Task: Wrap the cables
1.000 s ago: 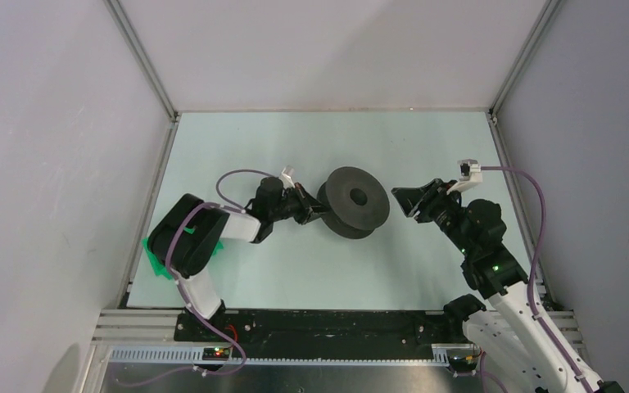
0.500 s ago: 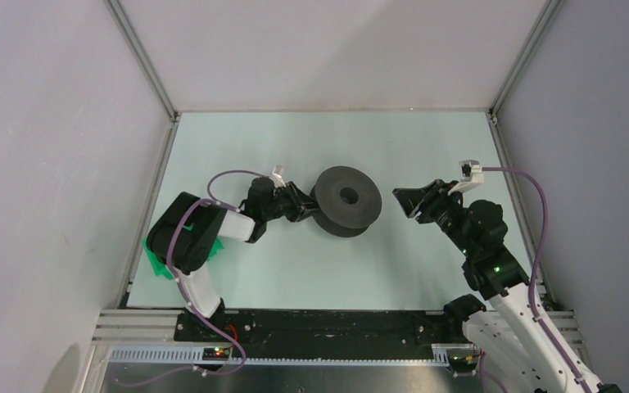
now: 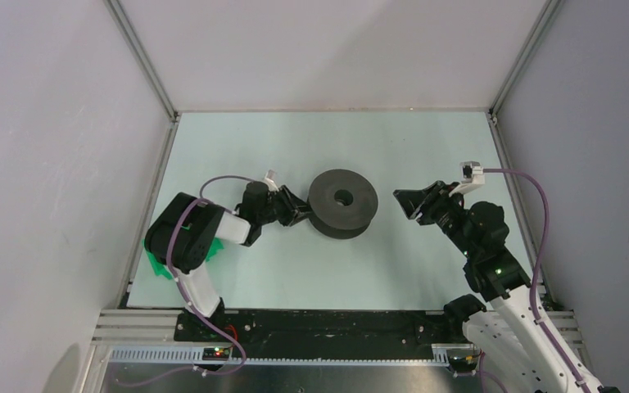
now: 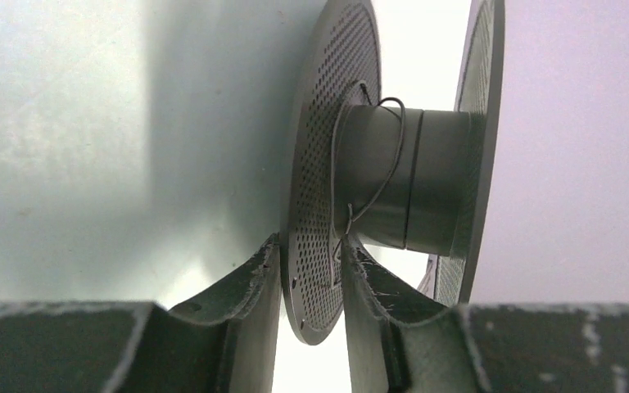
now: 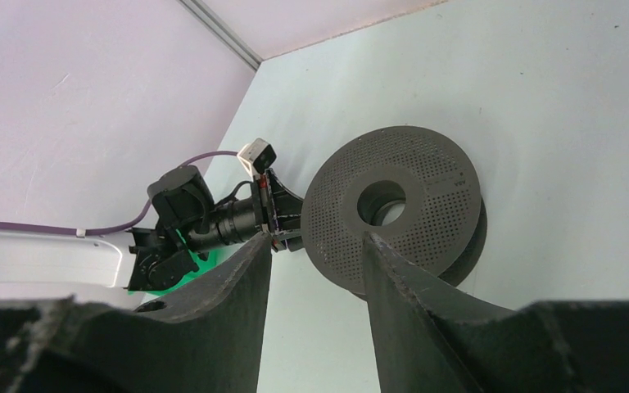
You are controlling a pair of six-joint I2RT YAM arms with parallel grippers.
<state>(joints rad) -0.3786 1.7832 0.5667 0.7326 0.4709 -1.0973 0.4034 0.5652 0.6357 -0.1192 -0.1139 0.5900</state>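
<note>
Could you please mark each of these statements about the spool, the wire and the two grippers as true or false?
1. The spool sits on the table between the two grippers. True.
2. The right gripper grips the spool's rim. False: it is open and empty, apart from the spool on its right side.
3. A thin black wire loops loosely around the spool's hub. True.
4. The spool's flanges are solid, without holes. False: the flange in the left wrist view is covered in small holes.
5. The left gripper has one finger on each side of that flange's rim. True.
</note>
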